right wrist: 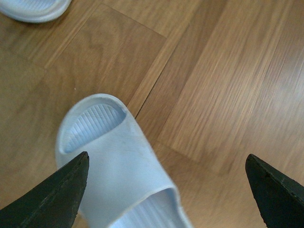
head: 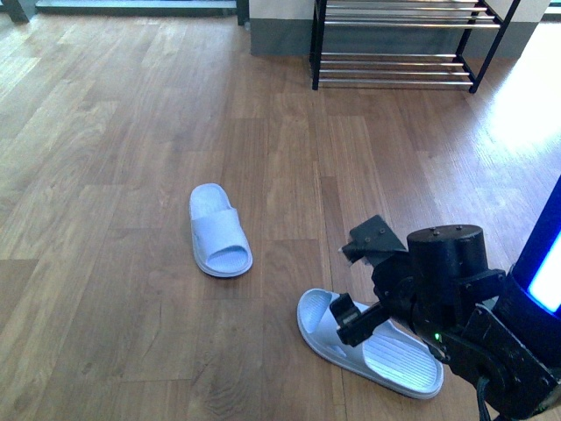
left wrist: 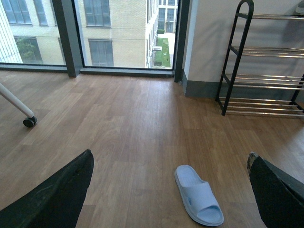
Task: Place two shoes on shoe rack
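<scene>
Two pale blue slides lie on the wooden floor (head: 105, 175), both off the shoe rack (head: 394, 60). Item one, near slide (head: 394, 355): directly under the right end effector (head: 351, 282), sole down; in the right wrist view it lies between the spread fingers (right wrist: 57, 194), its strap (right wrist: 128, 161) closer to one finger than to the other. Whether either finger touches it cannot be told. Item two, far slide (head: 219, 230): sole down, well apart from the right end effector and to its left, on the rack side of it; one rounded end shows at the corner of the right wrist view (right wrist: 33, 9). Right end effector: jaws wide apart, nothing held. Left end effector (left wrist: 170, 154): seen in its own wrist view only, jaws likewise wide apart and empty, with the far slide (left wrist: 198, 195) on the floor ahead, in the gap between the fingers and clear of both. Shoe rack (left wrist: 237, 57): black frame with a rounded top and shelves of thin metal bars, standing against the wall well beyond both end effectors; the bars in view carry no slide. Other fittings: large window (left wrist: 118, 33) to the left of the rack, and a small black caster wheel (left wrist: 29, 122) on a pale leg, far to the left end effector's left.
</scene>
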Action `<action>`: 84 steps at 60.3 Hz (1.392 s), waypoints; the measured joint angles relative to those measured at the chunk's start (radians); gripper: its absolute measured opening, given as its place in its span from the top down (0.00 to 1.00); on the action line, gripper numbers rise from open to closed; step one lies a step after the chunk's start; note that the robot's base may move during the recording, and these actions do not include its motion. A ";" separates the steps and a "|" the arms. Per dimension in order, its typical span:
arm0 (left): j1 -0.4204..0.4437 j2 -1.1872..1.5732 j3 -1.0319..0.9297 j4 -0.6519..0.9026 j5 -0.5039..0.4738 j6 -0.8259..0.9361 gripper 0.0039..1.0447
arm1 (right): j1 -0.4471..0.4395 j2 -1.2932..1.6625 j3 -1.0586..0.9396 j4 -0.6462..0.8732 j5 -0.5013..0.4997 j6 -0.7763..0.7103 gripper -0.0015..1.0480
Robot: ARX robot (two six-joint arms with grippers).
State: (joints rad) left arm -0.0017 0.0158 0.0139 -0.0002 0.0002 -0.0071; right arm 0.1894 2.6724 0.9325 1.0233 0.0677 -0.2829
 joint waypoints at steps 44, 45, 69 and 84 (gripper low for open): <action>0.000 0.000 0.000 0.000 0.000 0.000 0.09 | -0.148 0.202 0.126 -0.021 -0.094 -0.607 0.09; 0.000 0.000 0.000 0.000 0.000 0.000 0.09 | -0.148 0.206 0.130 -0.021 -0.094 -0.606 0.09; 0.000 0.000 0.000 0.000 0.000 0.000 0.09 | -0.090 0.316 0.269 -0.045 -0.106 -0.401 0.23; 0.000 0.000 0.000 0.000 0.000 0.000 0.09 | -0.095 0.317 0.268 -0.087 -0.096 -0.296 0.62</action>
State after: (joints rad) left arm -0.0017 0.0158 0.0139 -0.0002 0.0002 -0.0071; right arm 0.0940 2.9891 1.2007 0.9367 -0.0284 -0.5789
